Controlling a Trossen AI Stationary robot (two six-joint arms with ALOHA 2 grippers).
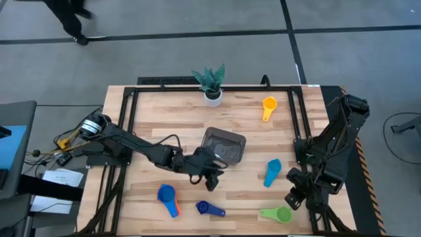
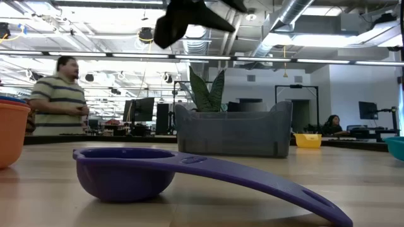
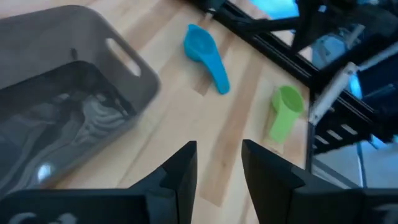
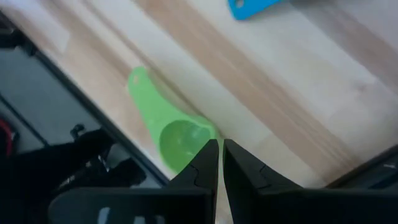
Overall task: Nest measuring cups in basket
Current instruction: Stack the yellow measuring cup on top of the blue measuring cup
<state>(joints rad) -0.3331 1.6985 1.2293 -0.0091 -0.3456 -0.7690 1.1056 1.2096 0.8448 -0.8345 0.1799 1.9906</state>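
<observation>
Near the table's front edge lie small rigid plastic measuring scoops: a blue one stacked on an orange one (image 1: pixel 168 198), a dark blue one (image 1: pixel 209 209) and a green one (image 1: pixel 277 214). They look light and slick; the short flat handles seem the best hold. The right pincer (image 1: pixel 293 197), fingers nearly together and empty, hovers beside the green scoop. The left pincer (image 1: pixel 212 176), fingers slightly apart and empty, hangs over the front edge of the translucent dark grey rectangular basket (image 1: pixel 224 142) at mid-table. A light blue scoop (image 1: pixel 272 172) lies right of it, a yellow one (image 1: pixel 268 106) near the back edge. The basket's contents are hard to make out; no red scoop is visible.
</observation>
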